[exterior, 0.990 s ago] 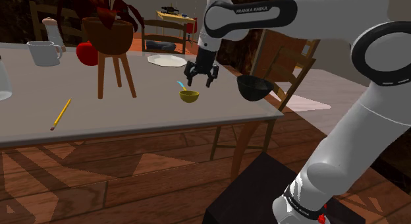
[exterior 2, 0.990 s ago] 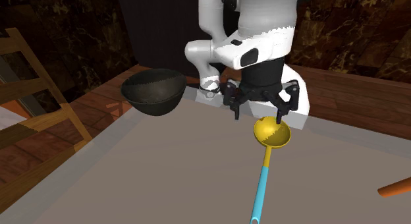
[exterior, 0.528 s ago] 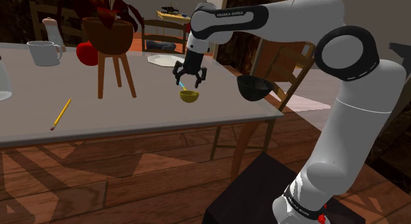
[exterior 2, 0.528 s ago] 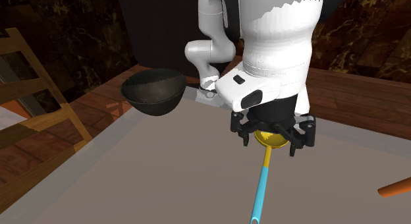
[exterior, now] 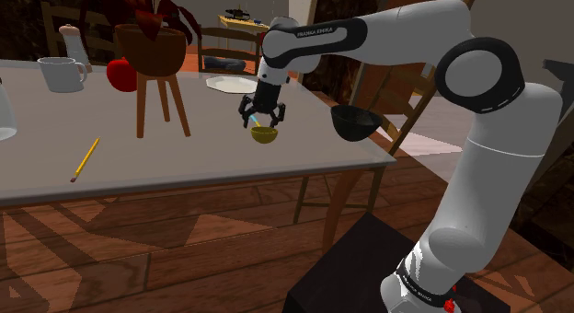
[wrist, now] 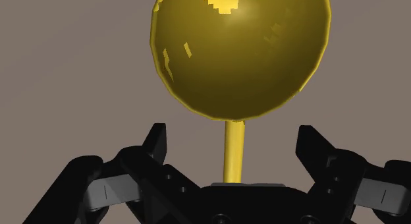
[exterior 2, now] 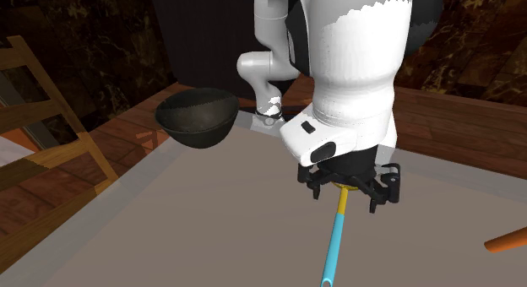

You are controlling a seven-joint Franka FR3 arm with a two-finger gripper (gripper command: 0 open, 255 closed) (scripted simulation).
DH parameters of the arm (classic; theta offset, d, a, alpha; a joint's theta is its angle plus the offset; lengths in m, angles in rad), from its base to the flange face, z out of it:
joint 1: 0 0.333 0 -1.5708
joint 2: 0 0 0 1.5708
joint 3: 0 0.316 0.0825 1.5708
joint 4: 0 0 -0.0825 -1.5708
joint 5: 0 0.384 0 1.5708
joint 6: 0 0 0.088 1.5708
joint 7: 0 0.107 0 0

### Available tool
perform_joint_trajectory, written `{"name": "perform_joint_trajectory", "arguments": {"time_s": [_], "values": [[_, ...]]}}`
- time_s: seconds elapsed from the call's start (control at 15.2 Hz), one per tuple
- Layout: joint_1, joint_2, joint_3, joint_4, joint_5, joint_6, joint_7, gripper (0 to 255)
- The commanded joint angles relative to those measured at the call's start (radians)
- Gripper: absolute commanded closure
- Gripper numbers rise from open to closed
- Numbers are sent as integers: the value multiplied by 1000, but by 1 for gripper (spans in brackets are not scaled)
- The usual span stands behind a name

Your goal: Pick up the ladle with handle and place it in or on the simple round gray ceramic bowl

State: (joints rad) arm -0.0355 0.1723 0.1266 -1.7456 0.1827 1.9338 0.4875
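Ladle with yellow cup, thin yellow neck and long blue handle [exterior 2: 335,239] lies on the grey table [exterior 2: 169,226]. Its long axis runs from the cup, under the hand, out along the handle toward the second exterior view's bottom edge.

Black two-finger hand [wrist: 232,136] sits directly above the cup/neck joint, pointing down. It's open: fingers [wrist: 157,140] stand either side of the neck, not touching it, closing line across the ladle's axis. So alignment looks right; my read is that only descent and closing remain.

Dark round bowl [exterior: 354,122] sits at the table's edge, well apart from the ladle, toward the shoulder view's right.

Likely risk: a grip that close to the cup leaves the long handle free to swing.
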Motion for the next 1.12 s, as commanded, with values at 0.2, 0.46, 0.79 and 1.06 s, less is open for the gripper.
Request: {"name": "perform_joint_trajectory", "arguments": {"time_s": [0.2,0.46,0.79,1.06], "values": [[0,1,0,-1,0,2,0,0],[0,1,0,-1,0,2,0,255],[0,1,0,0,0,1,0,255],[0,-4,0,20,-1,-23,4,255]]}}
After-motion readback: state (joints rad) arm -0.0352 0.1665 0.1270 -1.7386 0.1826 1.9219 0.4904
